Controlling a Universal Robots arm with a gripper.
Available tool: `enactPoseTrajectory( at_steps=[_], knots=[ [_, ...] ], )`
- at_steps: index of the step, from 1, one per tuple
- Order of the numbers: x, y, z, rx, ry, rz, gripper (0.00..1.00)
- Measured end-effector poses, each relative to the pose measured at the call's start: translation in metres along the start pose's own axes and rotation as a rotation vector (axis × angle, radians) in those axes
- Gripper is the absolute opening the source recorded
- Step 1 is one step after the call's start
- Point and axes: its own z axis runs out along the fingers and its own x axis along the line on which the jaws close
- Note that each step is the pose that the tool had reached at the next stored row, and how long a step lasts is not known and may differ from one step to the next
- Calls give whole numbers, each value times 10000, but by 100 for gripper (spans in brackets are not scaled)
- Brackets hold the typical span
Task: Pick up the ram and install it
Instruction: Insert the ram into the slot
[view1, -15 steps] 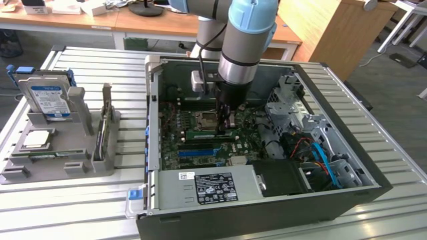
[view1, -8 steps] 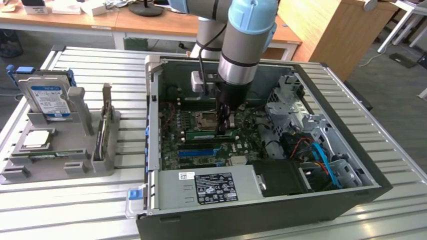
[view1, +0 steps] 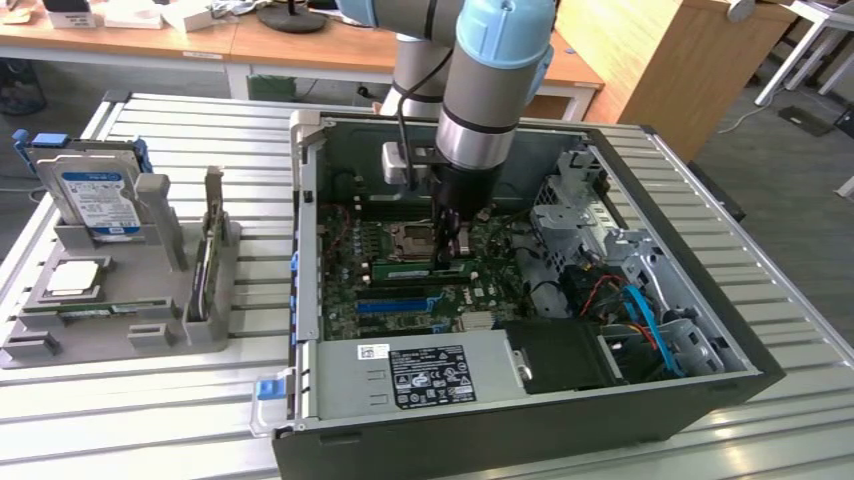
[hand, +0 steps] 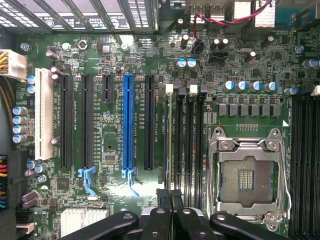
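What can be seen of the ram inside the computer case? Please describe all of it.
The ram is a long, narrow, thin green circuit board. It stands level on its long edge in the memory slots of the motherboard, between the empty processor socket and the blue expansion slot. The gripper reaches straight down onto its upper edge, nearer the end on the exterior view's right, and is shut on it. Whether it is pushed fully home cannot be told.
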Motion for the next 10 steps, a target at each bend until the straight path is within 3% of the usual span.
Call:
enactPoseTrajectory(
  at_steps=[5, 10],
  knots=[
    [-2, 0, 0, 0, -1, 0, 12],
    [-1, 0, -69, 0, 0, 0, 12]
  ],
)
